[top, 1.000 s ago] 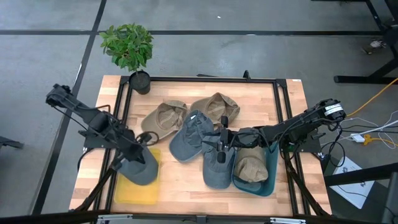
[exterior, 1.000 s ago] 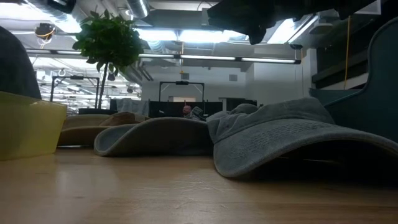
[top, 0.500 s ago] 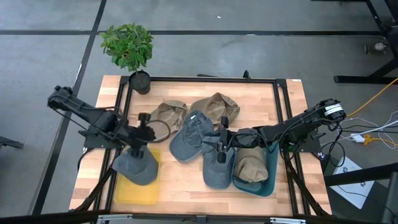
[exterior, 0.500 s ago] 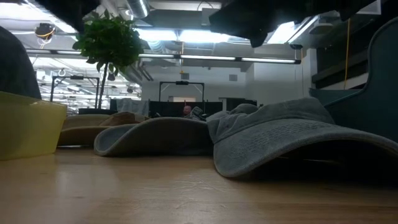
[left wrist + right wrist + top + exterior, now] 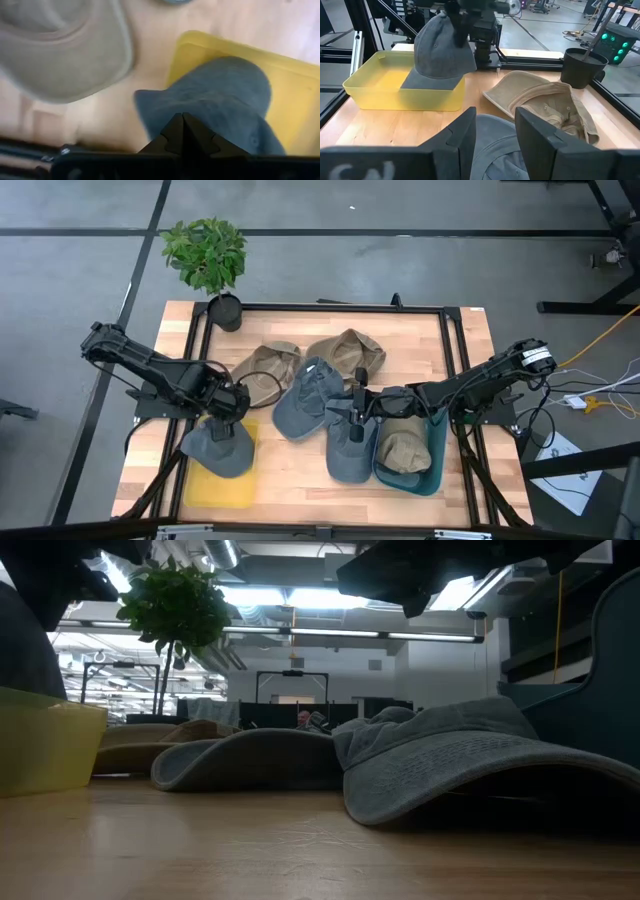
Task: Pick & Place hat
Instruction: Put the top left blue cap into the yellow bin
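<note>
1. Writing: nothing readable on any hat or bin; the pale marks on the right arm's own housing in the right wrist view are too blurred to read.
2. Left gripper (image 5: 232, 402) sits over the rear edge of the yellow bin (image 5: 222, 490), at the table's front-left. Its fingers (image 5: 182, 131) are pressed together on the grey-blue hat (image 5: 218, 447), pinching the fabric.
3. That hat hangs crown-up from the pinch, partly over the bin and partly over the bin's rear rim; in the right wrist view the hat (image 5: 441, 47) is raised above the bin (image 5: 385, 87), brim drooping toward the bin's wall.
4. Left arm reaches in from the table's left edge, elbow out past the frame, wrist bent down toward the bin.
5. Right gripper (image 5: 355, 408) hovers mid-table, fingers (image 5: 537, 135) spread apart, nothing between them. Right arm stretches low from the table's right edge.
6. Under/near the right gripper: two more grey-blue hats (image 5: 310, 398), two tan hats (image 5: 265, 365) behind them, another tan hat lying in the teal bin (image 5: 438, 448) at front-right.
7. Potted plant (image 5: 208, 255) at the rear-left corner.
</note>
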Motion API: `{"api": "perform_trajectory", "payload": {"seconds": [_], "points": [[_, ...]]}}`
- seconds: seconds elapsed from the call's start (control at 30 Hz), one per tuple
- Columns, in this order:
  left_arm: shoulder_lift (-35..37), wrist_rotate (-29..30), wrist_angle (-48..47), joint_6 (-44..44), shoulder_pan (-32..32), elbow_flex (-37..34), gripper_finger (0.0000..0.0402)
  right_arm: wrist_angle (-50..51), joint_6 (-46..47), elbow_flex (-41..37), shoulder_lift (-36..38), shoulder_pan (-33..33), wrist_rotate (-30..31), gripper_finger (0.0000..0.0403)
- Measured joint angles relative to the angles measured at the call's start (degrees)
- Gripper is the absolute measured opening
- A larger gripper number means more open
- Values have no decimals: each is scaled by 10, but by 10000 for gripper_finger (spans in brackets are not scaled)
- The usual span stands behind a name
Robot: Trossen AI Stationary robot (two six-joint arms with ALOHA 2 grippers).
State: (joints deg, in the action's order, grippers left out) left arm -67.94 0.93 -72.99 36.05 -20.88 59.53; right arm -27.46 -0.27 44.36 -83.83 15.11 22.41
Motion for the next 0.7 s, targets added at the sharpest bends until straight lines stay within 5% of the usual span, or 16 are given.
{"api": "perform_trajectory", "payload": {"seconds": [0.57,0.7], "points": [[-90,-224,176,-237,-60,0,2,4,-2,0,0,1,-1,135],[-98,-240,230,-296,-78,0,3,7,-4,0,0,1,-1,135]]}}
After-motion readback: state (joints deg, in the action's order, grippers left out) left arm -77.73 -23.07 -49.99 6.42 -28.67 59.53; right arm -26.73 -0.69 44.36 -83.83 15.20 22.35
